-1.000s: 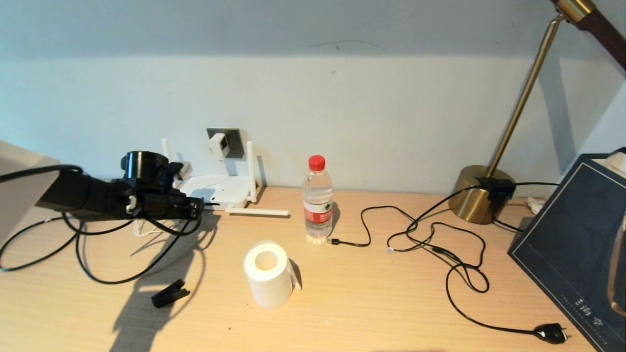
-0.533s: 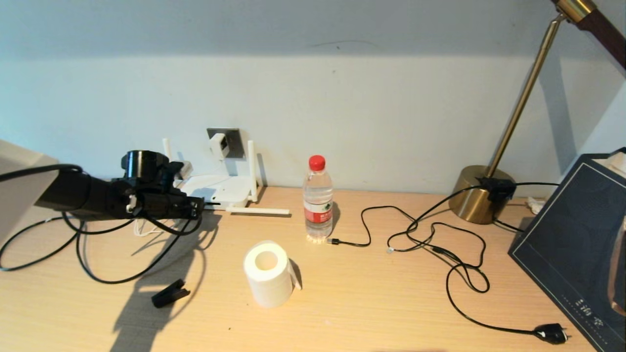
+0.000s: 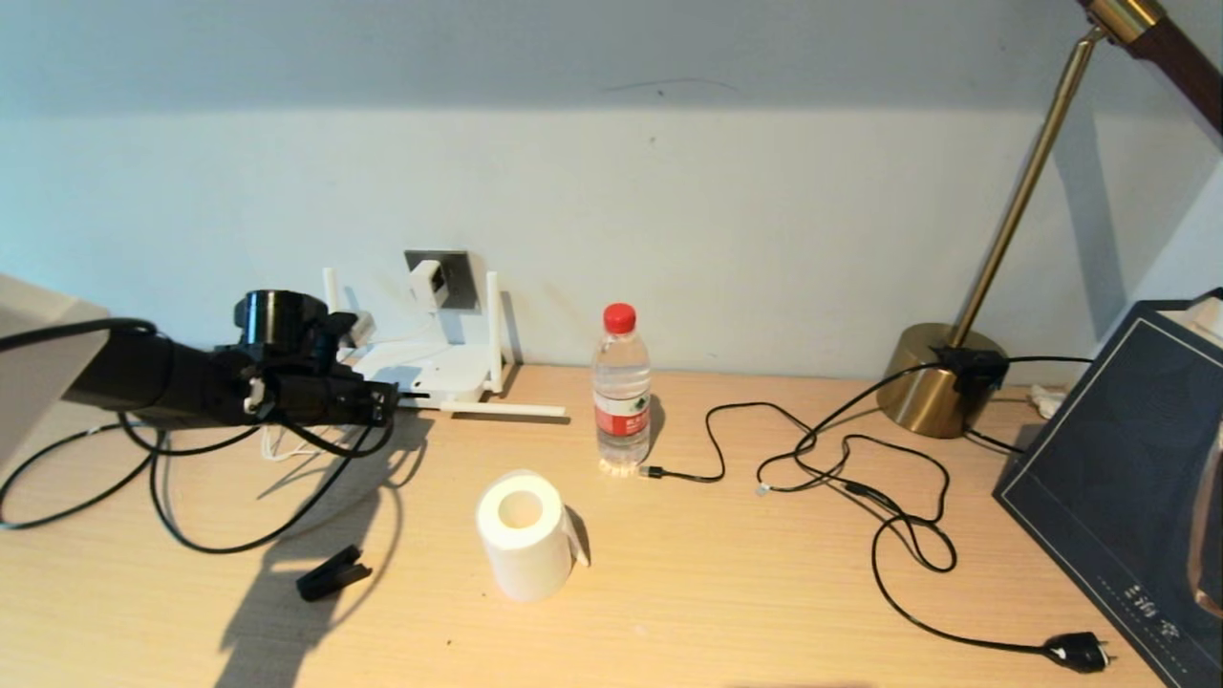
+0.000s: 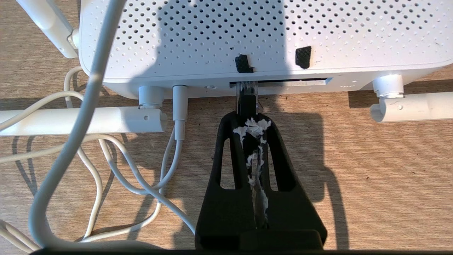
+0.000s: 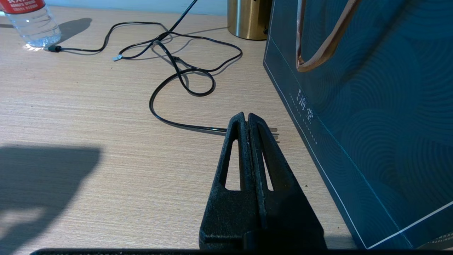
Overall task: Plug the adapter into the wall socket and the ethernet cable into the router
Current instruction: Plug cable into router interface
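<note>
Left gripper (image 4: 247, 122), lower centre of its wrist frame, clenched on ethernet cable plug (image 4: 245, 97); plug's long axis points straight ahead into router (image 4: 262, 39) port slot, tip at opening.

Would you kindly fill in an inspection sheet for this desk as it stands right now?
Surface: light wooden desk, lit, with the arm's shadow at the left.
Job's things: adapter sits in the wall socket; router lies below it; ethernet cable has its plug at the router's port slot.
Clutter: paper roll, water bottle, black clip, dark bag.
Grippers: left gripper shut on the ethernet cable at the router's front edge; right gripper shut, empty, low over the desk beside the bag.
Cables: white cords by the router; thin black cord with a two-pin plug loose at the right.
Surroundings: pale wall, brass lamp.
</note>
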`<state>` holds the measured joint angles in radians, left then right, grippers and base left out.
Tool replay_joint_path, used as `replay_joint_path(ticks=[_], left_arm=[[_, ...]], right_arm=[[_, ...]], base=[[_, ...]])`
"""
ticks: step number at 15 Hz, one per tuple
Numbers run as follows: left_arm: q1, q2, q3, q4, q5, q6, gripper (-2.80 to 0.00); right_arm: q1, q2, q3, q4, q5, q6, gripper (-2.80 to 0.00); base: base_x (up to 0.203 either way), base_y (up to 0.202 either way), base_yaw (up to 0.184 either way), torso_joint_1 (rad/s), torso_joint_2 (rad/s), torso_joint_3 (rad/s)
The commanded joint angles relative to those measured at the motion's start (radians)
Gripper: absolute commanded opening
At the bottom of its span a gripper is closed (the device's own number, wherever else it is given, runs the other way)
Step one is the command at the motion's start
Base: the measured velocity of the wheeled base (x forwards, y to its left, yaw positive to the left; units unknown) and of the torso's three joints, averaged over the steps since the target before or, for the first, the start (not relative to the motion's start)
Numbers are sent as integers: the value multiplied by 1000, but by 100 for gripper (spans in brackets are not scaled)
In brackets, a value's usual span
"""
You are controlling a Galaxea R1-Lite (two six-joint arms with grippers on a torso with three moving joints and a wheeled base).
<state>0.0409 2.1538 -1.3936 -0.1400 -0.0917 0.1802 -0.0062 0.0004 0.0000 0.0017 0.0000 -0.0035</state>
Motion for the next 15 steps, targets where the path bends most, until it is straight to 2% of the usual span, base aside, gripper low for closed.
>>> replay_joint_path(ticks=[1, 15], left_arm=[[1, -7, 1, 0, -3, 1, -280], [-1, -11, 3, 42, -20, 1, -280]], right_arm=[[0, 0, 0, 0, 0, 0, -280], [0, 1, 0, 0, 0, -1, -280]], base=[[0, 0, 0, 0, 0, 0], [0, 0, 0, 0, 0, 0]])
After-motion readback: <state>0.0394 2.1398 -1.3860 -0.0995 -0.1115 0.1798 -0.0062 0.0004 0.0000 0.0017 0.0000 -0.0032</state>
